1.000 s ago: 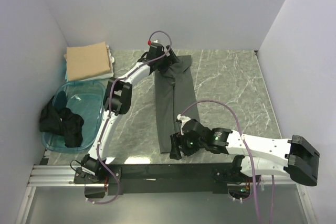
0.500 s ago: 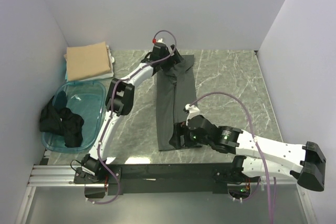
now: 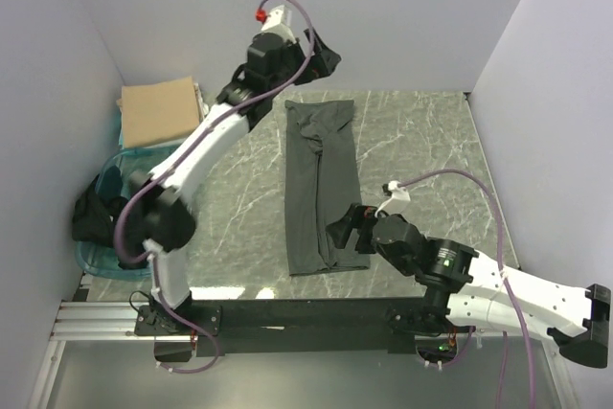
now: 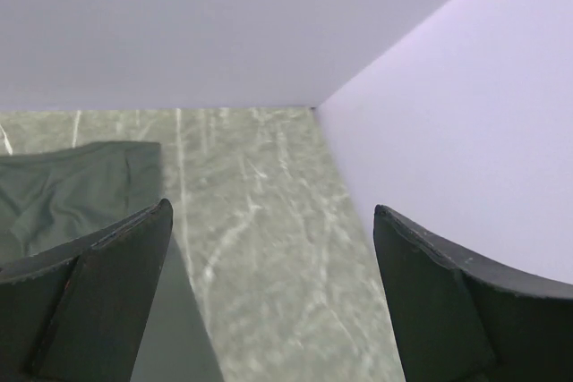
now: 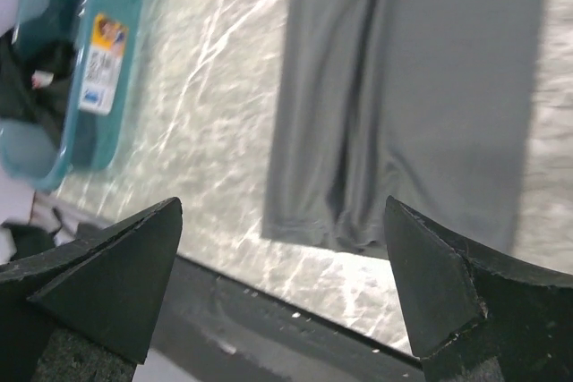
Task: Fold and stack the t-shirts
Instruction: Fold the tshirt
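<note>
Item: grey shirt (image 3: pixel 321 189), folded to a long narrow strip, flat on the marbled table (image 3: pixel 421 141), one short end toward the back wall and the other toward the arm bases. Left gripper (image 3: pixel 324 51): hangs high over the shirt's far end, well clear of the cloth, fingers spread wide, nothing between them. Right gripper (image 3: pixel 343 228): at the shirt's near right corner, fingers likewise spread and empty; from the top camera it overlaps the cloth's edge, and contact cannot be told there. The right wrist camera settles more: the near hem lies below the gap between the two dark fingers (image 5: pixel 107 266), with a lengthwise fold line running up the cloth and small wrinkles at the hem, and the fingers are apart from the fabric. The left wrist camera shows only a far corner of the shirt at lower left, bare table beside it, and the meeting of two pale walls, none of it touched by the gripper. Other stock, seen whole only from the top camera: tan shirt (image 3: pixel 161 112), folded square, well to the left of the grey shirt's far end; black shirts (image 3: pixel 101 222), bunched and draped over the rim of a teal tub (image 3: pixel 110 179), well to the left of the grey shirt's near half. The right wrist camera adds a label on the tub's side, which the top camera does not show.
</note>
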Robot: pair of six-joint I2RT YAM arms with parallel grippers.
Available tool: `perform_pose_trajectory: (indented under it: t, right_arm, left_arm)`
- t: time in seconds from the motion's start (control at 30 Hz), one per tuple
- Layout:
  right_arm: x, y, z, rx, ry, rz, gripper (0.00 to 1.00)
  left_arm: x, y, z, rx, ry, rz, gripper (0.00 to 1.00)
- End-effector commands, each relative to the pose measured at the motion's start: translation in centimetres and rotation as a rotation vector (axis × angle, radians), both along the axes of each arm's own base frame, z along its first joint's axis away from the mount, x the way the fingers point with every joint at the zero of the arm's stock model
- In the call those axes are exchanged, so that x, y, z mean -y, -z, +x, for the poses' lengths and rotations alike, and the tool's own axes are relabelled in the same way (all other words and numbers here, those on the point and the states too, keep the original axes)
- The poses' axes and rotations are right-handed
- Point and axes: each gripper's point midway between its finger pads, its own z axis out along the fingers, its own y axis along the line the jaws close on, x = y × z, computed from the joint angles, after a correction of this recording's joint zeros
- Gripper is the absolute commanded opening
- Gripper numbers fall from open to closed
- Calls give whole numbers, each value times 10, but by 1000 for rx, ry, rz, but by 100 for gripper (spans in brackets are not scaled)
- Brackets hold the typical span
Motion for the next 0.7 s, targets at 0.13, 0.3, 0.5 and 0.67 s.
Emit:
perform_pose_trajectory:
  t: [0.13,0.3,0.5,0.67]
  right_arm:
    - [40,9,18,58,193,-43,100]
    - [59,42,19,-30,172,-160,99]
    - [61,80,21,-201,87,-160,95]
    - [53,96,11,-265,16,-172,89]
  left_arm:
    - [-45,115,-110,-282,-69,85,99]
    - [-61,190,-196,-496,-87,169,99]
    - [-67,268,-305,-720,13,262,99]
    - [-82,297,-348,-811,9,321,98]
